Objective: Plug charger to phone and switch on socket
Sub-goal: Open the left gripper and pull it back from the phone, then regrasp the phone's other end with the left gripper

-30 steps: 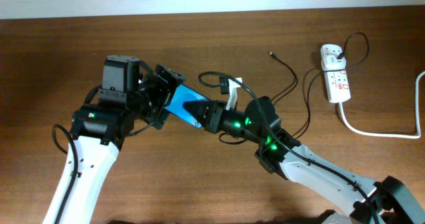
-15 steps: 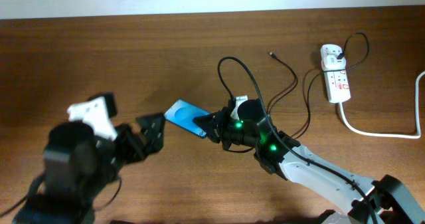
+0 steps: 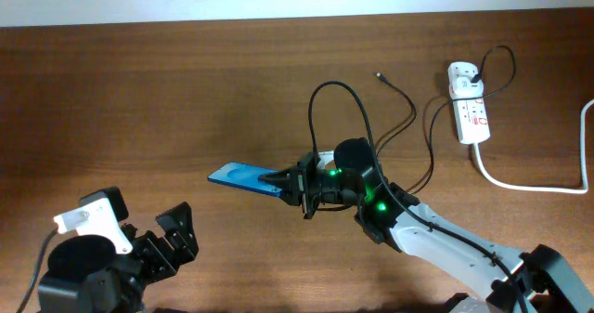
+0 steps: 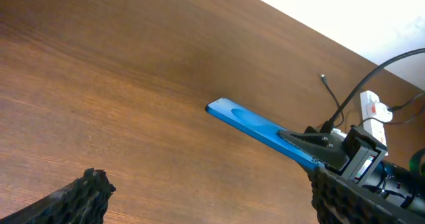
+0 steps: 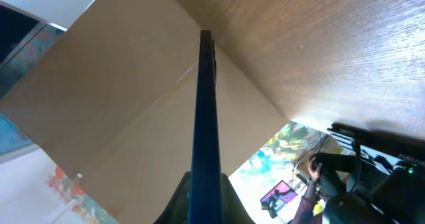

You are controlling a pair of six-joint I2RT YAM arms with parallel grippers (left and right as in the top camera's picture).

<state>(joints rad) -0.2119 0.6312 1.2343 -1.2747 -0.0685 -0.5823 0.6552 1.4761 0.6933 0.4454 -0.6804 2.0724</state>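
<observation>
Release: your left gripper (image 3: 169, 242), jaws wide, has quit the slim blue-screened phone (image 3: 239, 176), leaving your right gripper (image 3: 283, 180) alone clamping it, with the thin black charger cable (image 3: 399, 90) beyond it unplugged.

My right jaws pinch the phone (image 3: 241, 176) at its 3 o'clock end. Its blue screen is lit and tilted, and its free end points to 9 o'clock near the tabletop's centre. The white socket (image 3: 470, 109) lies flat at 2 o'clock. The charger (image 3: 411, 104) has its black plug in the socket's 12 o'clock end, and its connector tip lies loose at 1 o'clock.

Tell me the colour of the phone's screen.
The phone screen is bright blue; the left wrist view shows it best.
</observation>
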